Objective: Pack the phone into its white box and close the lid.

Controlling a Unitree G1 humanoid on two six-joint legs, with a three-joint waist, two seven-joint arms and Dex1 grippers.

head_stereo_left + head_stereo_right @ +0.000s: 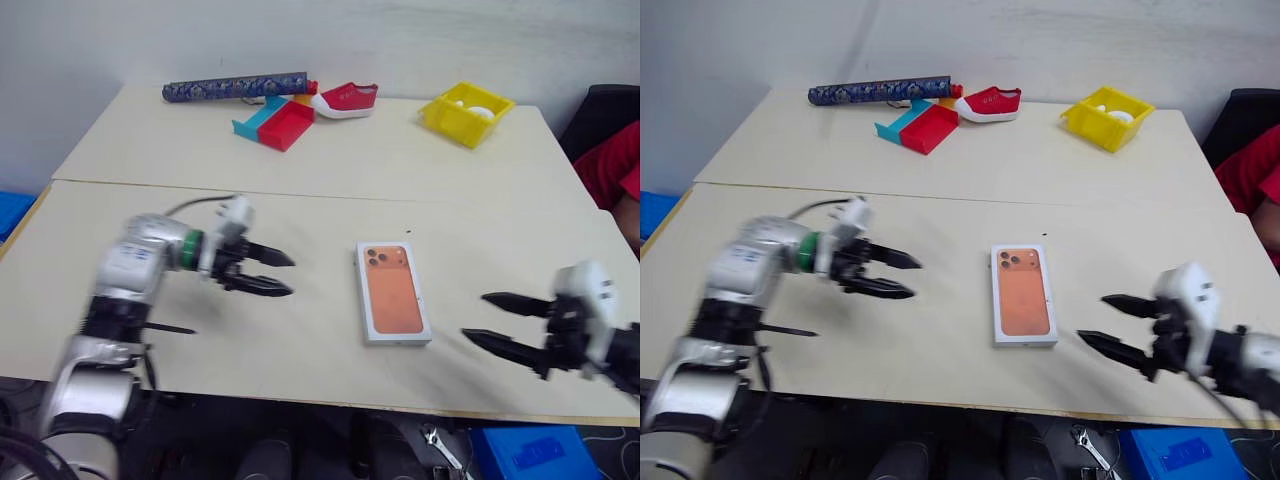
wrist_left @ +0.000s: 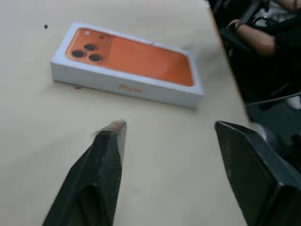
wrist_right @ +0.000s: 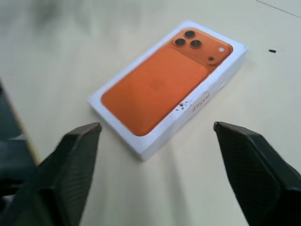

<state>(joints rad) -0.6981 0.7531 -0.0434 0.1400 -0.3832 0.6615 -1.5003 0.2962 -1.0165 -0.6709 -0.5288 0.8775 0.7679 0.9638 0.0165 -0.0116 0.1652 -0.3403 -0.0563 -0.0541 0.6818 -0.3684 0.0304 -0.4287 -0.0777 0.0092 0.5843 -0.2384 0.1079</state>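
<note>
1. Right gripper (image 1: 498,323), fingers spread, holds nothing near the desk's near edge; a careless sweep could knock the lid (image 1: 392,291).
2. The lid sits closed on the white box, mid-desk.
3. Left gripper (image 1: 272,272), fingers apart, poses the same risk.

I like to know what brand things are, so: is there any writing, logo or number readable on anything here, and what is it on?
Side of the closed white box, under the lid with the orange phone picture: a short orange word, too blurred to read.
Patterned roll at the table's far edge: a pattern, no readable text.
Red shoe, yellow bin, red and blue trays: no writing that I can make out.
</note>
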